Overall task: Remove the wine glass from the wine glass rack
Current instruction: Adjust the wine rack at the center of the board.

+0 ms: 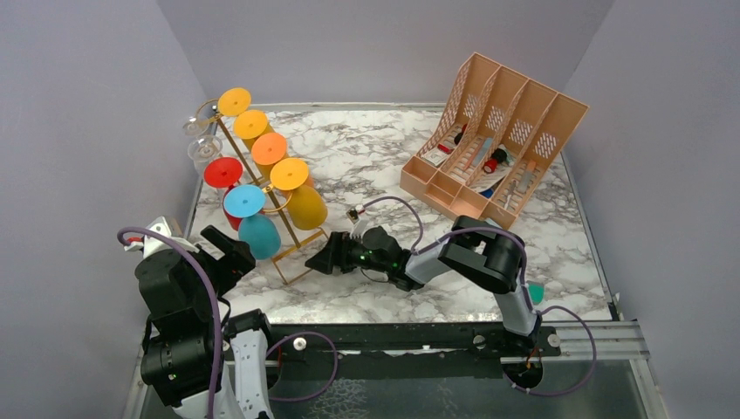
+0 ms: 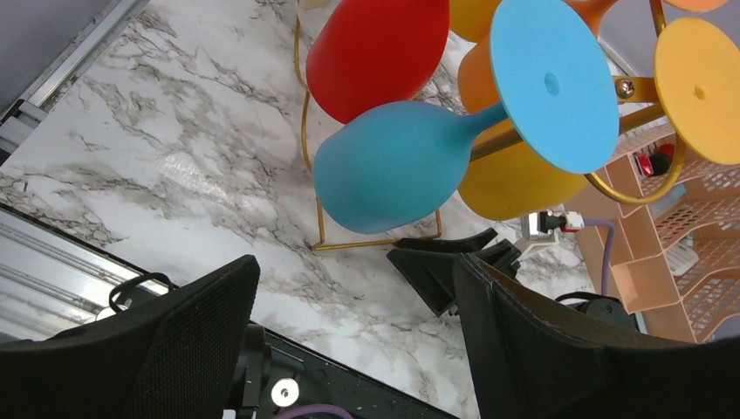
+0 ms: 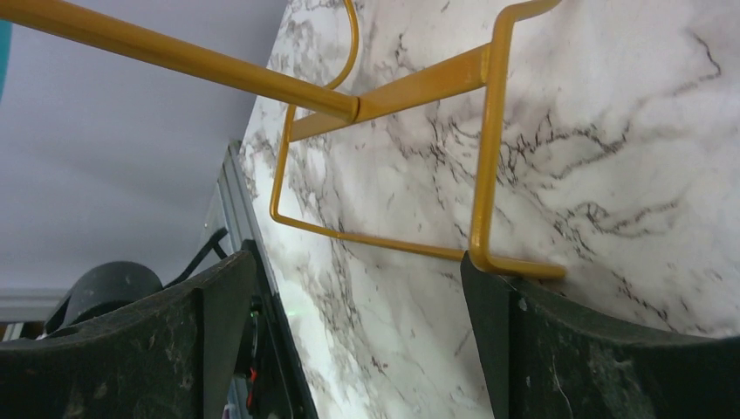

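The gold wire wine glass rack (image 1: 305, 255) stands at the table's left and holds several coloured glasses upside down by their feet. The blue wine glass (image 1: 259, 236) hangs lowest at the near end, beside a red one (image 1: 223, 172) and a yellow one (image 1: 305, 207). My left gripper (image 1: 229, 251) is open and empty, just left of and below the blue glass (image 2: 393, 179). My right gripper (image 1: 325, 259) is open and empty, low on the table at the rack's near foot (image 3: 484, 157), whose corner lies at one fingertip (image 3: 489, 279).
A peach lattice file organizer (image 1: 493, 144) with small items lies at the back right. Two clear glasses (image 1: 199, 144) hang on the rack's far left side, close to the left wall. The right gripper shows in the left wrist view (image 2: 454, 262), under the glasses.
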